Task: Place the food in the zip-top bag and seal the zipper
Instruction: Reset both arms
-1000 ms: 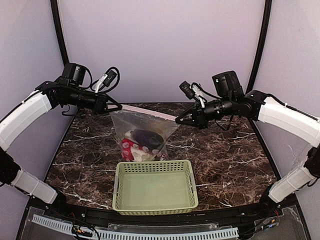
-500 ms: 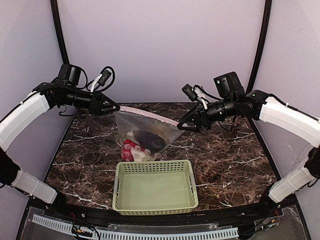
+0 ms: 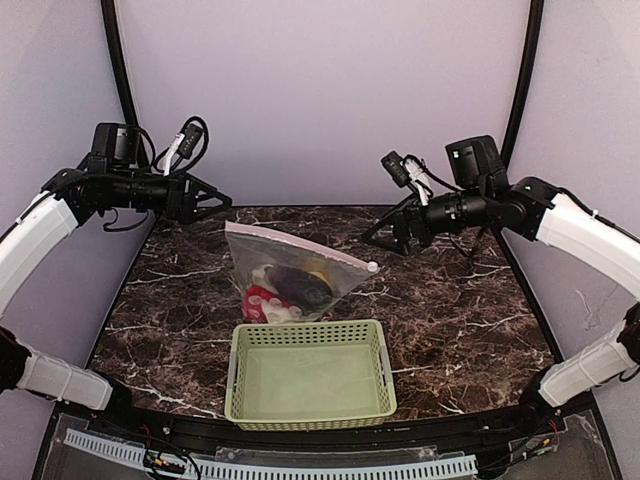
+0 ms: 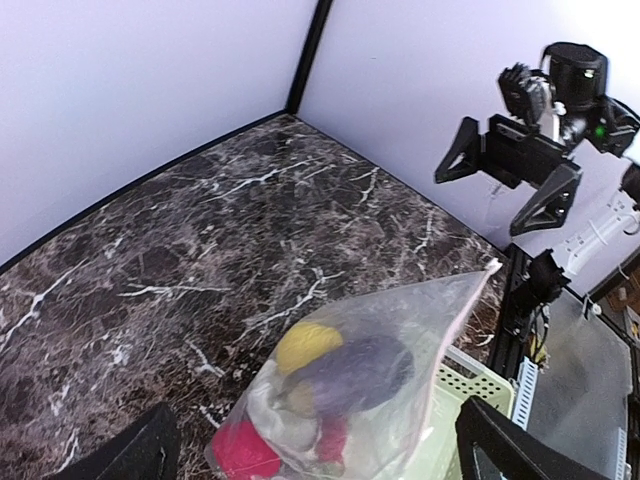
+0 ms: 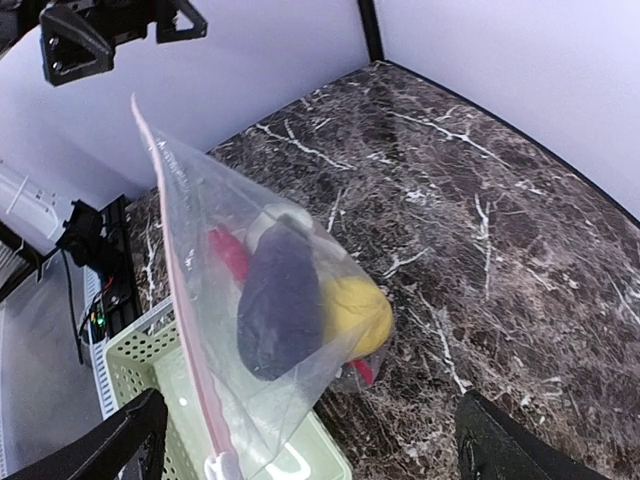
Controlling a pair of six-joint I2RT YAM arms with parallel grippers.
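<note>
The clear zip-top bag (image 3: 300, 262) stands slumped on the marble table just behind the green basket, and neither gripper touches it. Inside it lies the food: a dark purple eggplant (image 4: 352, 372), a yellow pepper (image 4: 306, 343), red pieces (image 4: 240, 450) and something white. The pinkish zipper (image 3: 290, 241) runs as one line along the top edge, with its white slider (image 3: 373, 267) at the right end. My left gripper (image 3: 222, 203) hangs open above and left of the bag. My right gripper (image 3: 378, 232) hangs open just right of the slider.
A pale green perforated basket (image 3: 310, 410) with nothing in it sits at the table's near edge, touching the bag's front. The booth's lavender walls and black corner posts (image 3: 122, 70) close in the back and sides.
Both grippers have opened and let go of the bag's top corners, then drawn back outward. The bag has sagged down and its top edge now slopes to the right.
</note>
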